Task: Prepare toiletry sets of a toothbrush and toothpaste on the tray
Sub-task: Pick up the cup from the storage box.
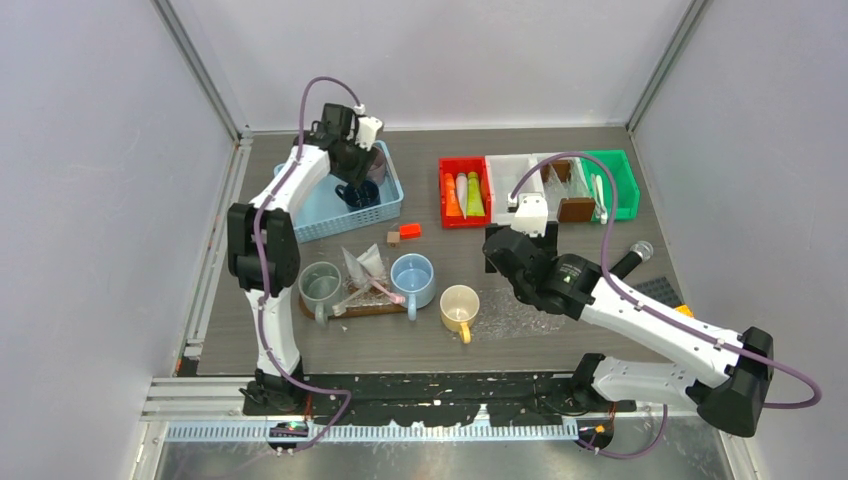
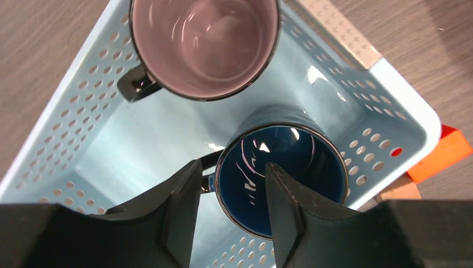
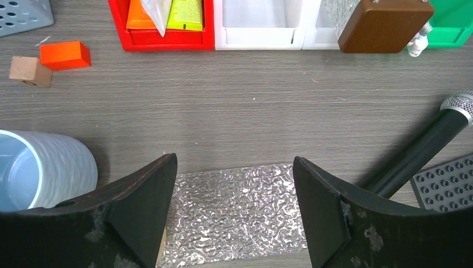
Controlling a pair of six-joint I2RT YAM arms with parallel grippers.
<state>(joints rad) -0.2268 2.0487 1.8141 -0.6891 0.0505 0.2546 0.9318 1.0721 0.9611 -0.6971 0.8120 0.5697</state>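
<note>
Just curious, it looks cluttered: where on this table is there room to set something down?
Bare table lies between the red bin and the bubble wrap, and along the near edge before the cream-yellow mug. Crowded: the tray.

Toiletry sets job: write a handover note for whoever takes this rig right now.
Left gripper: open, straddling the rim of the navy mug in the light blue basket, beside the mauve mug.
Right gripper: open, empty, above the bubble wrap.
Grey-green mug and light blue mug at the tray, a pink toothbrush between them; cream-yellow mug beside it.
Toothpaste tubes in the red bin.
Done: no complete set visible. Left: bring tubes, brushes and remaining mugs to the tray.
</note>
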